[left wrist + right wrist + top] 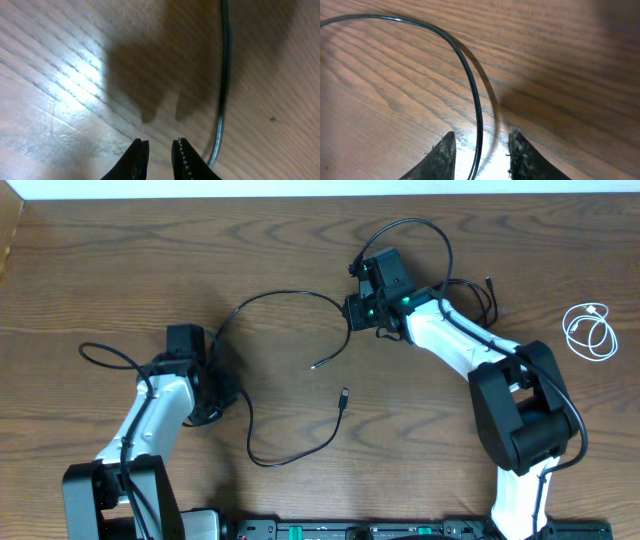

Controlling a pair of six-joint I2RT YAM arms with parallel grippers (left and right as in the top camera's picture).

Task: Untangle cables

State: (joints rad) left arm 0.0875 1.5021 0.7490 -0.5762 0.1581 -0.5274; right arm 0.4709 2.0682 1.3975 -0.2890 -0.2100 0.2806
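Your right gripper (481, 140) sat closest to its lens, jaws partly open and straddling the long black cable (470, 80) without visibly pinching it. The cord ran lengthwise out from between the fingers, then bent off to the left across the table (570, 50). Your left gripper (161, 147) had its jaws nearly together around nothing, and the same cable lay just beside one finger, outside the gap, running straight away from it. The right arm was the better placed, I'd judge. The white cable (590, 332) lay coiled well apart, beyond the right arm.
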